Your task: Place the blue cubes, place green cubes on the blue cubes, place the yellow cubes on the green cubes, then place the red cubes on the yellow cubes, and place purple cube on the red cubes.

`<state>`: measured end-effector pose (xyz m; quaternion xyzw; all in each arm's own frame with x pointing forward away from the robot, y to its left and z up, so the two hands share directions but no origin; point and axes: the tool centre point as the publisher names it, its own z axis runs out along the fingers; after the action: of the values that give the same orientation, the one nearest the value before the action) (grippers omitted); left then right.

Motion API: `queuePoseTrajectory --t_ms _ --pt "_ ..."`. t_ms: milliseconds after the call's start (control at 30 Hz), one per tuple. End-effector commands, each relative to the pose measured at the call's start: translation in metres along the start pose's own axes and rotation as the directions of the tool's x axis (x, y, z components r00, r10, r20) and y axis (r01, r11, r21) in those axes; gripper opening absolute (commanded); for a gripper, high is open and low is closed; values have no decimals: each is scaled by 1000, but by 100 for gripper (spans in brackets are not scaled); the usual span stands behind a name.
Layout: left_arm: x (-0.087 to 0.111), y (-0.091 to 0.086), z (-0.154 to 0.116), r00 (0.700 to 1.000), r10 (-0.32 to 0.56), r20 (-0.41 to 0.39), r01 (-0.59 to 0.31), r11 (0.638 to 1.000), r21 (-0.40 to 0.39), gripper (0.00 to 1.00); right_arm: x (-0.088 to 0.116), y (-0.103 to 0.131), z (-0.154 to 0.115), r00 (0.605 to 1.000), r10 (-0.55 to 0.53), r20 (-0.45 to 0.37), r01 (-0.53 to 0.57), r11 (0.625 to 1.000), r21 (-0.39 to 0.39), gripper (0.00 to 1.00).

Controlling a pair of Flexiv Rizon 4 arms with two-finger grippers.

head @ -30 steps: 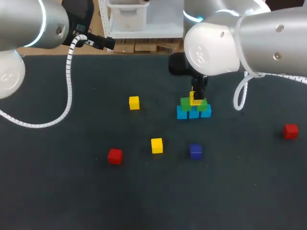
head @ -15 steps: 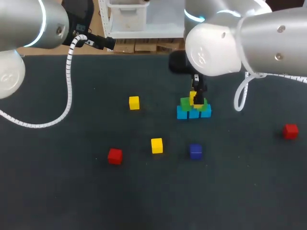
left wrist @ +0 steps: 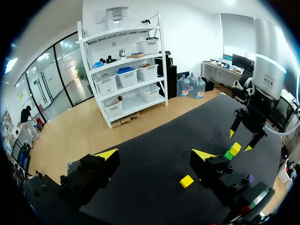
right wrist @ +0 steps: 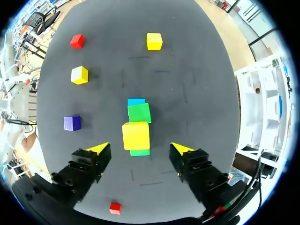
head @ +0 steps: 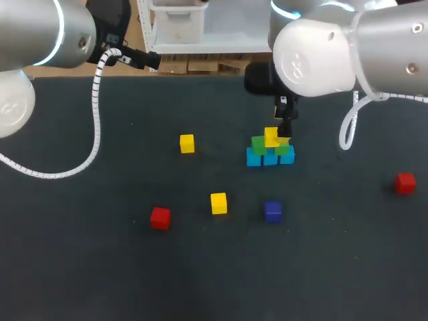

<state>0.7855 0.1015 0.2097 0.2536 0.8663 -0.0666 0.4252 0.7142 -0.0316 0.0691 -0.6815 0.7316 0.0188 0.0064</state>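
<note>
Yellow caps the small stack toward the back of the worktop (head: pixel 100 267). The stacked yellow cube (head: pixel 271 136) rests on the two green cubes (head: pixel 259 145), and these bridge the row of blue cubes (head: pixel 269 159). Each layer seems set across the seams below so that the next has a firm footing.

The right pincer (right wrist: pixel 139 149) hangs just above that cube, jaws wide and holding nothing, its tips either side without touching. The left pincer (left wrist: pixel 154 154) is well away from the stack, likewise wide and empty, probably to leave the way clear.

The dark, matte surface carries the unused pieces well apart from one another: two loose yellow cubes (head: pixel 219 202), two red cubes (head: pixel 160 217) and the purple cube (head: pixel 272 210). The gaps between them look ample for a pincer coming down from above.
</note>
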Motion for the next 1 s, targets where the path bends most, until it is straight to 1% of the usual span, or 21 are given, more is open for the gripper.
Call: queuePoseTrajectory --t_ms 33,133,233,267,333,500,633,700,800,933,1000 --pt "0 1 0 1000 1 1 -1 1000 4 100 6 3 -6 1000 12 21 -12 1000 17 86" --pt "0 1 0 1000 1 1 -1 1000 4 100 14 5 -14 999 28 45 -29 999 17 88" --pt "0 1 0 1000 1 1 -1 1000 4 100 26 7 -20 996 60 71 -63 997 33 94" --pt "0 1 0 1000 1 1 -1 1000 4 100 30 6 -23 994 72 85 -75 997 35 97" --pt "0 1 0 1000 1 1 -1 1000 4 100 39 4 -30 989 93 118 -99 994 42 100" --pt "0 1 0 1000 1 1 -1 1000 4 100 63 -10 -48 968 165 189 -176 983 47 100" --pt "0 1 0 1000 1 1 -1 1000 4 100 83 -27 -63 930 241 278 -255 967 16 100" --pt "0 1 0 1000 1 1 -1 1000 4 100 92 -34 -70 901 274 337 -294 956 6 100" --pt "0 1 0 1000 1 1 -1 1000 4 100 102 -44 -77 856 328 401 -354 935 -9 100" --pt "0 1 0 1000 1 1 -1 1000 4 100 114 -54 -83 804 382 456 -418 908 -25 100" --pt "0 1 0 1000 1 1 -1 1000 4 100 119 -58 -85 786 398 473 -443 896 -18 100"
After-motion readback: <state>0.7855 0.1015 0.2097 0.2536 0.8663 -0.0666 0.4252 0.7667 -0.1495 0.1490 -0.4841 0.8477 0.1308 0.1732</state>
